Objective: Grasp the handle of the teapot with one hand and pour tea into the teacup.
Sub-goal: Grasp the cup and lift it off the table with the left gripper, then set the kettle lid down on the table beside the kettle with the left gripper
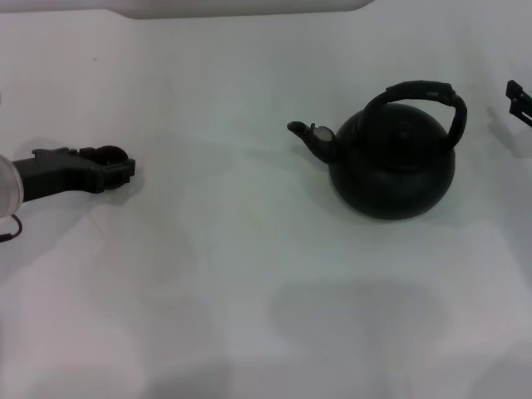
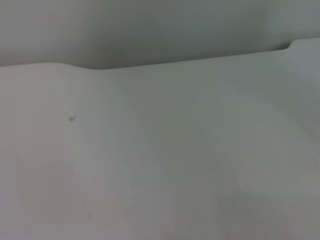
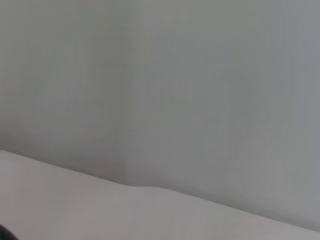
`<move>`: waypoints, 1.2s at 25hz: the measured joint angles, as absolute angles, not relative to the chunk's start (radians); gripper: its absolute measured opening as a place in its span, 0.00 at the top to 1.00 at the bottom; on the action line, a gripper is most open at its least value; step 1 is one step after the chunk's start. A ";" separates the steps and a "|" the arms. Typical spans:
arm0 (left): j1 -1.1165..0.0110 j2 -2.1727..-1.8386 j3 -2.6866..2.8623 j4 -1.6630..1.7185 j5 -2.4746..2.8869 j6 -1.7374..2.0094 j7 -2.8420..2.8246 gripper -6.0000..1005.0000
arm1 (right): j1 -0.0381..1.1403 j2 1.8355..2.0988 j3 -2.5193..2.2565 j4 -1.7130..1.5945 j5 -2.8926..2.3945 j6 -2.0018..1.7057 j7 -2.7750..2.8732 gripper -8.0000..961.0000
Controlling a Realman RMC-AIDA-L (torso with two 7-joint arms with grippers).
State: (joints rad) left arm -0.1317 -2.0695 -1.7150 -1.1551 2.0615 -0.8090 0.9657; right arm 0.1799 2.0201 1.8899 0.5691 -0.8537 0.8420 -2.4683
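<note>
Where the left gripper lies: low over the tabletop on the robot's left, pointing toward the teapot; mostly open; whether it is closing cannot be told.
Teacup: small dark round shape at that gripper's tip, partly hidden; contact unclear.
Teapot: upright, right of centre, well apart from the teacup.
Spout: points to the robot's left, toward the teacup.
Handle: arches over the lid, running left to right.
Right gripper: cut off at the right edge, state unreadable.
</note>
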 joint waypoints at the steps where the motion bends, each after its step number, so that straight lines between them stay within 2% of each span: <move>1: -0.132 -2.069 -1.715 -1.155 2.061 -0.810 0.967 0.26 | 0.180 2.020 1.890 0.569 -0.851 0.842 -2.468 0.17; 7: -0.132 -2.069 -1.715 -1.156 2.061 -0.807 0.968 0.31 | 0.182 2.020 1.890 0.569 -0.848 0.842 -2.468 0.17; 18: -0.136 -2.069 -1.730 -1.238 2.035 -0.852 1.092 0.31 | 0.180 2.020 1.891 0.569 -0.848 0.842 -2.468 0.17; 30: -0.289 -2.064 -2.074 -0.990 1.681 -1.215 1.642 0.31 | 0.184 2.019 1.891 0.560 -0.846 0.850 -2.480 0.17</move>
